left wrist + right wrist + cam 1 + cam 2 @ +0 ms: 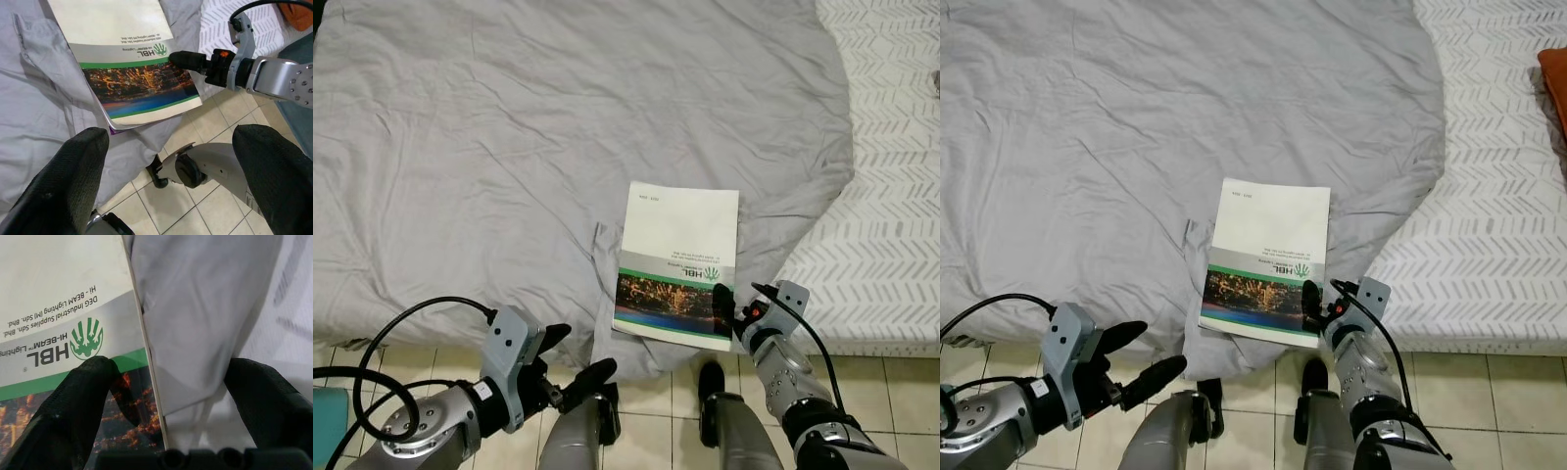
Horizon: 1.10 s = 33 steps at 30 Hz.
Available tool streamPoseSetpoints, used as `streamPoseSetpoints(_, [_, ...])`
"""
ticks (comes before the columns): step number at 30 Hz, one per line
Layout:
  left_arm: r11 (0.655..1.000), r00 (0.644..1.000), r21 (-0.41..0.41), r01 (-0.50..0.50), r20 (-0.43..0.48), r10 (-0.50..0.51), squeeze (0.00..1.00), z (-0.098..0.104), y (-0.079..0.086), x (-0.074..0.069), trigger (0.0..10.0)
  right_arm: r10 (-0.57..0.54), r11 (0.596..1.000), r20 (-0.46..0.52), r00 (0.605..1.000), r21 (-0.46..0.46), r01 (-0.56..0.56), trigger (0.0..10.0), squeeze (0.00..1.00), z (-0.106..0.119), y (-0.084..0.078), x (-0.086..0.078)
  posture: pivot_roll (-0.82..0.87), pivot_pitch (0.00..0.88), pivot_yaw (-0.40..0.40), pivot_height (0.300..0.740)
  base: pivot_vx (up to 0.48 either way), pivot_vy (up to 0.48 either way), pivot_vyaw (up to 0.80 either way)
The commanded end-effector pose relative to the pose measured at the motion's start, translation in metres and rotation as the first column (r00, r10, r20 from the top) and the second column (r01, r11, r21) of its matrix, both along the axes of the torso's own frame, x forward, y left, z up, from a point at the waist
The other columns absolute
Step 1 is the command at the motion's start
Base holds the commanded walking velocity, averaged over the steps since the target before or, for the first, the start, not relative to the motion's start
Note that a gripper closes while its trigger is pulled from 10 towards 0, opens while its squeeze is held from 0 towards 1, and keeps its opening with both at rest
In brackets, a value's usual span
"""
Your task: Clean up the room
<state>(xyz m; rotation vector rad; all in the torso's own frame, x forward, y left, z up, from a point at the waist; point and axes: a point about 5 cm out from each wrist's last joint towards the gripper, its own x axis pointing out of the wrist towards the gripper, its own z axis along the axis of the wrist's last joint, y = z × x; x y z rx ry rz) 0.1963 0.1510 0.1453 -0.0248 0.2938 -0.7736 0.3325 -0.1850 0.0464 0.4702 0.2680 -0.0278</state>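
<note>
Right gripper [729, 305] at booklet [676, 264], fingers spread astride its right edge, one finger [83, 396] on the cover, the other off past the edge. Booklet flat on grey sheet [509, 147] at bed's near edge, above tiled floor [891, 392]. Left gripper [570, 357] spread wide, holding nothing, left of booklet. Patterned mattress [891, 196] right of booklet.
</note>
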Motion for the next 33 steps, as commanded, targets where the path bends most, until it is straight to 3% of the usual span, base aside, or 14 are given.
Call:
streamPoseSetpoints(1, [1.000,0.999,0.007,-0.020,-0.032,0.020,0.00,-0.005,0.002,-0.008,10.0,-0.009,0.997,-0.107,0.994,0.073,0.017,10.0,0.00,-0.026,0.003,-0.019,0.19,0.559,0.140,0.740,0.000,0.000,0.00])
streamPoseSetpoints(9, [1.000,0.999,0.005,-0.027,-0.035,0.027,0.00,-0.007,0.000,-0.010,10.0,-0.016,0.994,-0.067,0.998,0.109,0.023,10.0,0.00,-0.025,0.003,-0.022,0.17,0.551,0.118,0.740,0.000,0.000,0.00])
streamPoseSetpoints(13, [0.999,0.999,0.004,-0.035,-0.033,0.035,0.00,-0.008,-0.001,-0.009,10.0,0.007,0.978,-0.056,0.998,0.208,0.005,10.0,0.00,-0.026,0.014,-0.024,0.16,0.549,0.116,0.740,0.000,0.000,0.00])
streamPoseSetpoints(22, [0.999,0.999,0.003,-0.037,-0.032,0.037,0.00,-0.009,-0.003,-0.009,10.0,0.065,0.943,-0.032,0.997,0.328,-0.051,10.0,0.00,-0.019,0.036,-0.016,0.17,0.552,0.117,0.740,0.000,0.000,0.00])
streamPoseSetpoints(29, [0.999,0.999,0.004,-0.043,-0.030,0.043,0.00,-0.010,-0.003,-0.010,10.0,0.132,0.934,-0.004,0.991,0.337,-0.123,10.0,0.00,-0.013,0.048,-0.012,0.17,0.543,0.108,0.740,0.000,0.000,0.00])
streamPoseSetpoints(31, [0.999,0.999,0.004,-0.044,-0.031,0.045,0.00,-0.010,-0.004,-0.010,10.0,0.130,0.935,-0.009,0.992,0.333,-0.119,7.4,0.00,-0.014,0.048,-0.013,0.17,0.539,0.105,0.740,0.000,0.000,0.00])
streamPoseSetpoints(32, [0.999,0.999,0.004,-0.045,-0.031,0.045,0.00,-0.011,-0.004,-0.010,10.0,0.129,0.936,-0.012,0.992,0.331,-0.118,7.4,0.00,-0.014,0.047,-0.013,0.17,0.538,0.103,0.740,0.000,0.000,0.00])
streamPoseSetpoints(33, [0.999,0.998,0.003,-0.046,-0.031,0.046,0.00,-0.011,-0.004,-0.011,10.0,0.130,0.936,-0.014,0.991,0.331,-0.118,0.0,0.00,-0.015,0.047,-0.013,0.17,0.531,0.100,0.740,0.000,0.000,0.00])
